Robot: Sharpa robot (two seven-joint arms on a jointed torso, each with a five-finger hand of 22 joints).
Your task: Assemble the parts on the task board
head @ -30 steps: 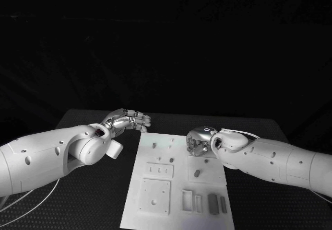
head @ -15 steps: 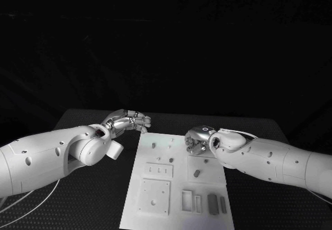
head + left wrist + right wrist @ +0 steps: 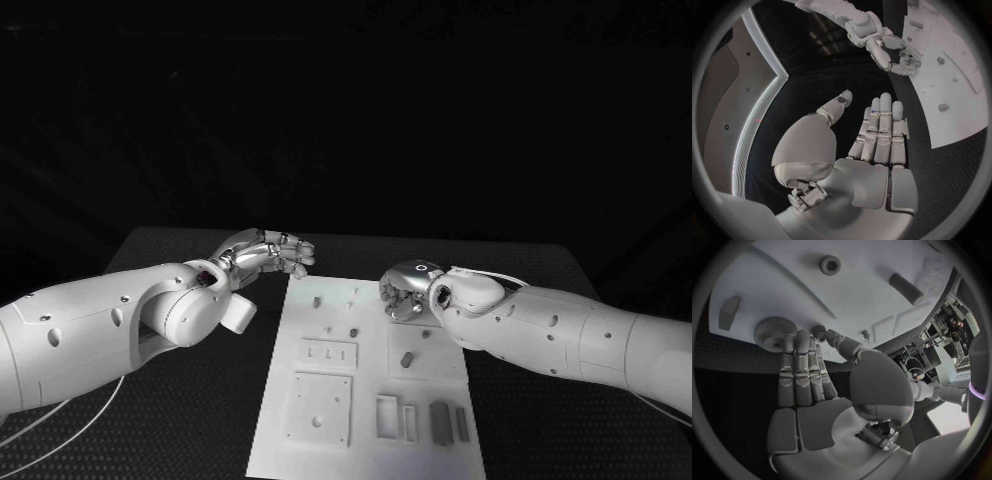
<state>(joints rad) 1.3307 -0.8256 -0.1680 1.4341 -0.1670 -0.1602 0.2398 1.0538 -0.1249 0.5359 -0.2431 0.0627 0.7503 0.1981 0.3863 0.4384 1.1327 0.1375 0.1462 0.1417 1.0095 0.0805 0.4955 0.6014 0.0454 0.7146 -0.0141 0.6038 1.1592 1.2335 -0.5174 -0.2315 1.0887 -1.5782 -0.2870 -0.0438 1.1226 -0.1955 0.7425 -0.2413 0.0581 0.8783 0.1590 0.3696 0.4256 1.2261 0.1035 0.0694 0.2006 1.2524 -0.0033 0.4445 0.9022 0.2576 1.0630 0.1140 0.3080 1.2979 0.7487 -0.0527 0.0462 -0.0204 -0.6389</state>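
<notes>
At the far right edge of the flat white task board (image 3: 346,380), the right hand (image 3: 807,375) reaches a ridged grey gear (image 3: 772,332), fingers straight, grasping nothing; it looks poised to pick. Next, close round it. Left hand (image 3: 873,135) hangs released beside the board.

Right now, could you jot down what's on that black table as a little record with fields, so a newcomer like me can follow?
Surface: black table
Board: white rectangular task board, lying flat mid-table
Parts: small grey pieces on the board, among them a round toothed gear and a short cylinder
Left hand: silver, past the board's far left corner, fingers straight, holding nothing
Right hand: silver, over the board's far right area, fingertips at the gear; grip unclear
</notes>
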